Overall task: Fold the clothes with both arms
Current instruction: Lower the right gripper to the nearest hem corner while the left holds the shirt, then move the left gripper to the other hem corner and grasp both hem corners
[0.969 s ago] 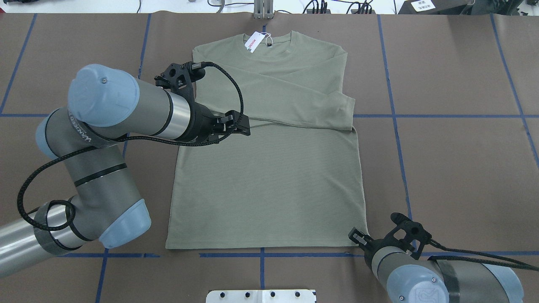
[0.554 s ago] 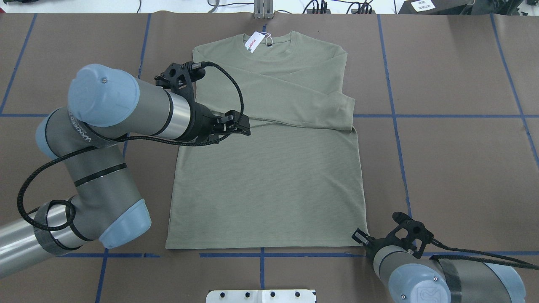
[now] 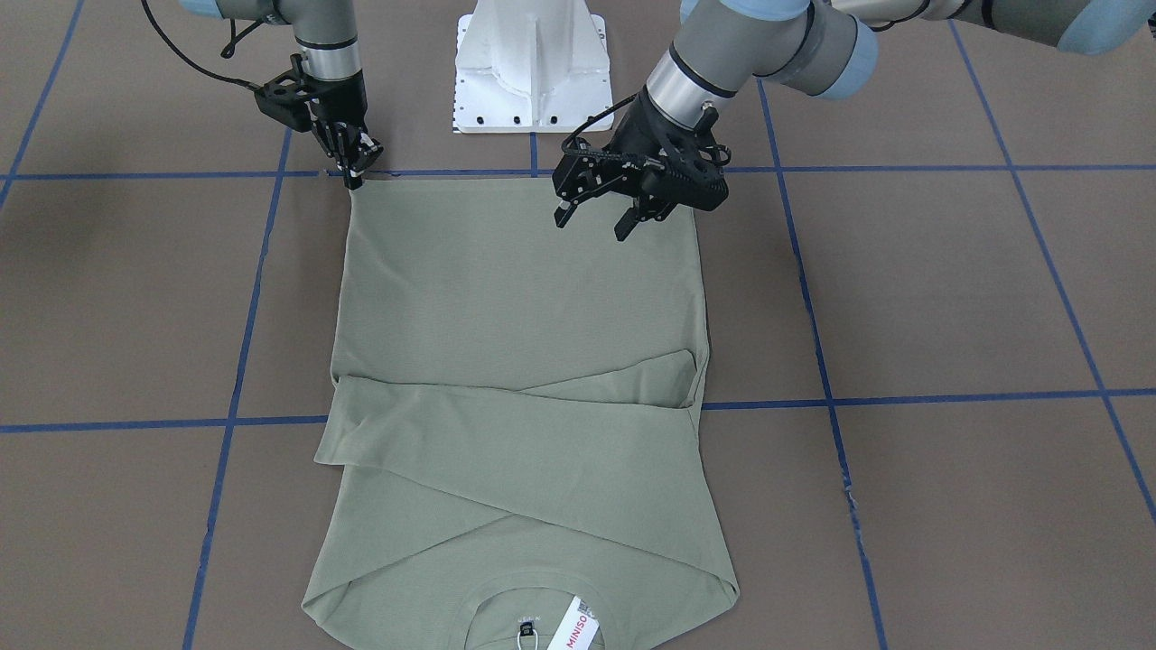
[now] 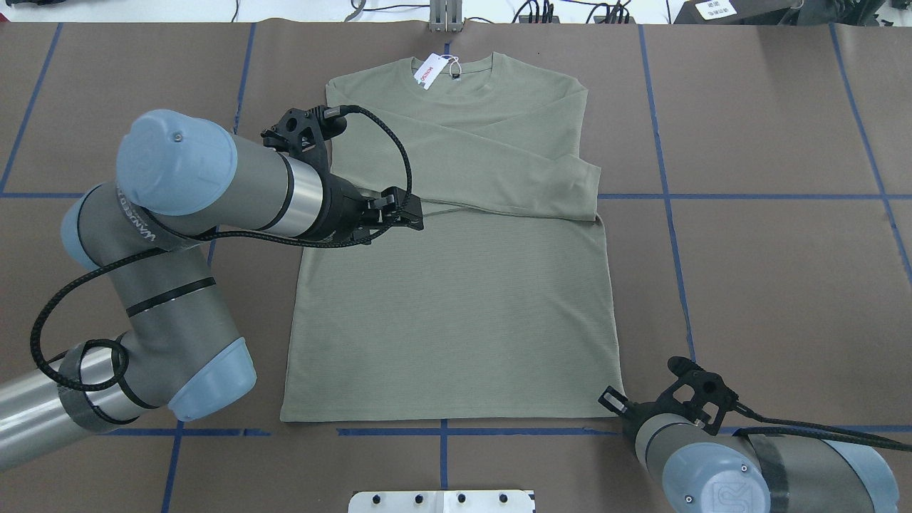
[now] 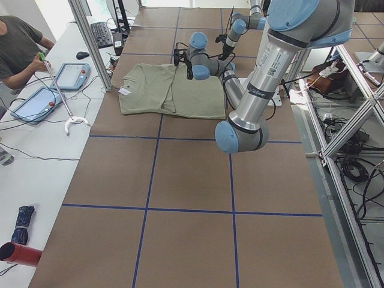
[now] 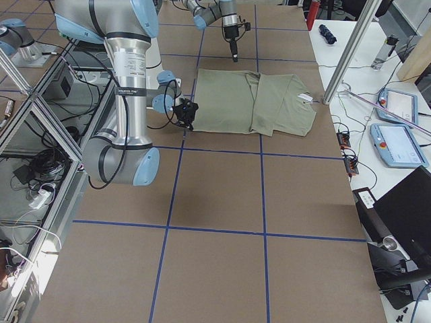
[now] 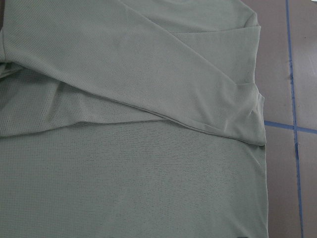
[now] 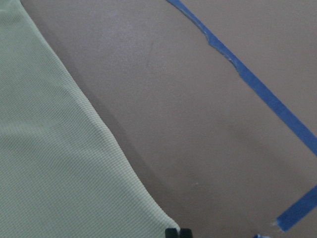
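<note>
On the table [image 4: 784, 285] the shirt [image 4: 456, 306] lies flat, its long axis running straight away from the robot. The collar [image 4: 456, 68] is at the far end and the hem [image 4: 449, 413] at the near end, w/ both sleeves [image 4: 513, 171] folded across the chest. The hem runs left-right, along the robot's side of the table. This line matters most, I think: the next fold prob. brings hem up to collar, so each arm needs one hem corner.

R gripper [image 3: 354, 167] is at its place. It points down at the hem's right corner, right at the cloth edge. In the R wrist view its fingertips [image 8: 172, 232] stand close together w/ the corner just at them. If cloth is between them, I cannot tell.

L gripper [image 3: 593, 221] is not at its corner. It hangs above the shirt, fingers wide apart, holding nothing. The left hem corner [image 4: 286, 415] lies from it toward the robot and outward to the robot's left, well apart. So R is the nearer arm, and L must go back and down before both can lift.
</note>
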Controlling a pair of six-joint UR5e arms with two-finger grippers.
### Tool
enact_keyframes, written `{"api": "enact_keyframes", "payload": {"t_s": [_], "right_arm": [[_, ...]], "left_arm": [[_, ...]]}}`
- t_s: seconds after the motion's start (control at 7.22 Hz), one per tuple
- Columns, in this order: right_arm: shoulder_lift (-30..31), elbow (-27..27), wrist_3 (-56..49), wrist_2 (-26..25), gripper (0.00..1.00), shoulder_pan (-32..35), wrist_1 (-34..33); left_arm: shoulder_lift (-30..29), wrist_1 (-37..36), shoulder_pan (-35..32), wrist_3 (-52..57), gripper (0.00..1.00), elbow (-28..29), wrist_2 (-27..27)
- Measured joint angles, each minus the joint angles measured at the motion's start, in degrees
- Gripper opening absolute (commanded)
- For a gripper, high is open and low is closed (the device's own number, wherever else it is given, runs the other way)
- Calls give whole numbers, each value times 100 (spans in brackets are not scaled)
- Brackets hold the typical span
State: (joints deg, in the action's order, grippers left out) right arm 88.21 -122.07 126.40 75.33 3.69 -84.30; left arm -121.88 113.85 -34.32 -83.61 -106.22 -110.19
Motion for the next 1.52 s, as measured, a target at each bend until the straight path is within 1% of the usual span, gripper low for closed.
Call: {"api": "enact_keyframes", "payload": {"t_s": [0.14, 0.28, 0.42, 0.69, 0.97, 1.25, 1.38, 1.52], "right_arm": [[-10, -139, -1, 82, 0, 26, -171], [-20, -234, -1, 150, 0, 57, -290], [-30, -280, -1, 183, 0, 72, -342], [-45, -317, -14, 199, 0, 98, -371], [-49, -356, -42, 201, 0, 131, -376], [-50, -387, -52, 200, 0, 144, -377], [-50, -387, -53, 198, 0, 143, -377], [-50, -388, -54, 197, 0, 142, -377]], "left_arm": [[27, -217, 29, -176, 86, -43, 10], [128, -551, 112, -345, 86, -203, 49], [335, -801, 348, -581, 86, -465, 221], [714, -1291, 1128, -1292, 86, -870, 920], [910, -1771, 1680, -1775, 86, -1073, 1384], [1039, -2269, 1960, -1940, 86, -1171, 1554], [1146, -2422, 2081, -2014, 85, -1201, 1588], [1287, -2485, 2171, -2084, 82, -1219, 1614]]}}
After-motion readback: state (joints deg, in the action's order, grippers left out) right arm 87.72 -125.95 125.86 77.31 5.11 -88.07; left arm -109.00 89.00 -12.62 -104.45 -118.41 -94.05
